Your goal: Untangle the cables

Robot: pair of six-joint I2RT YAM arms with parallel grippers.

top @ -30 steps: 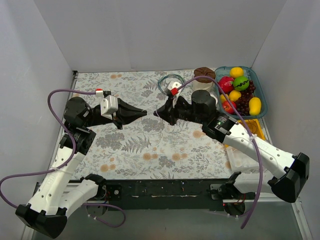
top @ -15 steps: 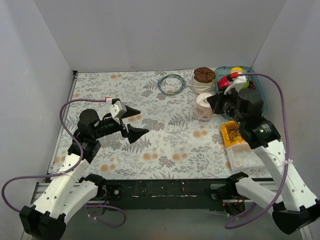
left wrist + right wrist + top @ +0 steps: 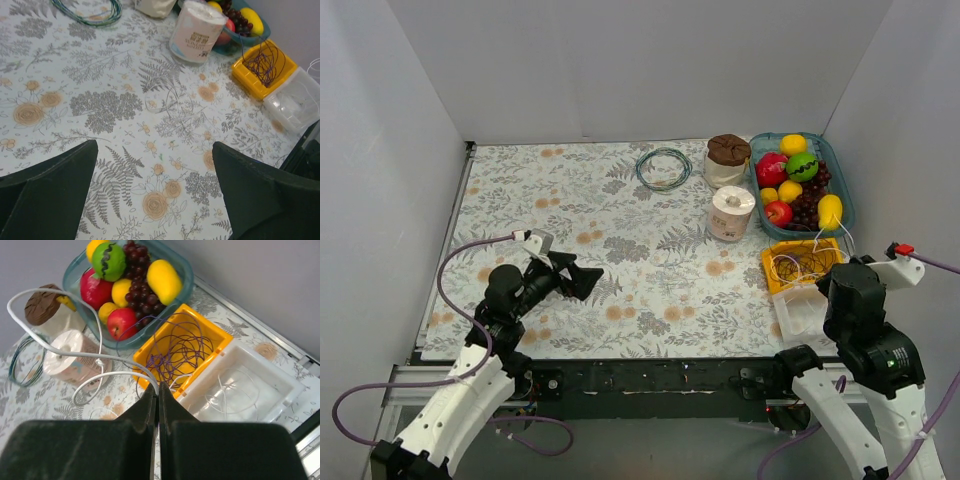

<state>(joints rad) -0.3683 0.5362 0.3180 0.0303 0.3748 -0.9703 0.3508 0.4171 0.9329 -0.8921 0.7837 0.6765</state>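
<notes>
Judging by layout, untangling is deemed unfinished: the white cable (image 3: 98, 361), pinched by the right hand (image 3: 157, 390), is draped across the purple wire (image 3: 177, 352); the left hand (image 3: 154, 150) is spread.

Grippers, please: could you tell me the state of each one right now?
Left gripper: open, holding nothing.
Right gripper: closed on the white cable.

Left arm (image 3: 470, 385) and right arm (image 3: 868, 335) retreated (right end effector (image 3: 155, 391) pinching white cable (image 3: 101, 361)).
</notes>
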